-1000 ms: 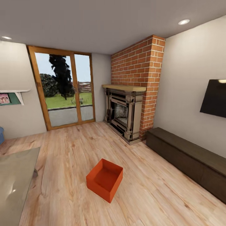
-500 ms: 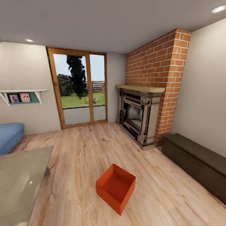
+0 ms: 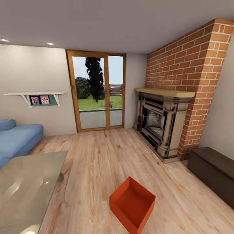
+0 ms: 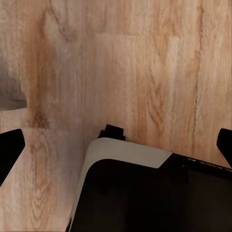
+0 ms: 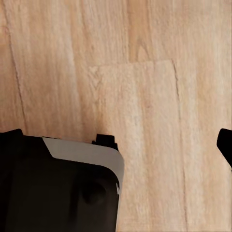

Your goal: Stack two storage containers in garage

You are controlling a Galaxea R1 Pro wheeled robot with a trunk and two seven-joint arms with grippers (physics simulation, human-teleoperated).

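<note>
One tub (image 3: pixel 132 205) sits open-side-up on the wood floor (image 3: pixel 97 156), out in front of the fireplace (image 3: pixel 161 125). It looks light and stiff, with thin slick walls, so pinching the rim seems best. Both grippers' fingertips sit wide apart, nothing held.

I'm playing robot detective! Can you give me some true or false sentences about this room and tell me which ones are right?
1. The orange-red storage container sits open side up on the wood-plank floor. True.
2. The container is full of toys. False: it looks empty inside.
3. The brick fireplace is to the right of the glass door. True.
4. The sofa is green. False: it is blue.
5. The container rests on the glass table. False: it stands on the floor, apart from the table.
6. A shelf with pictures hangs on the wall above the sofa. True.
</note>
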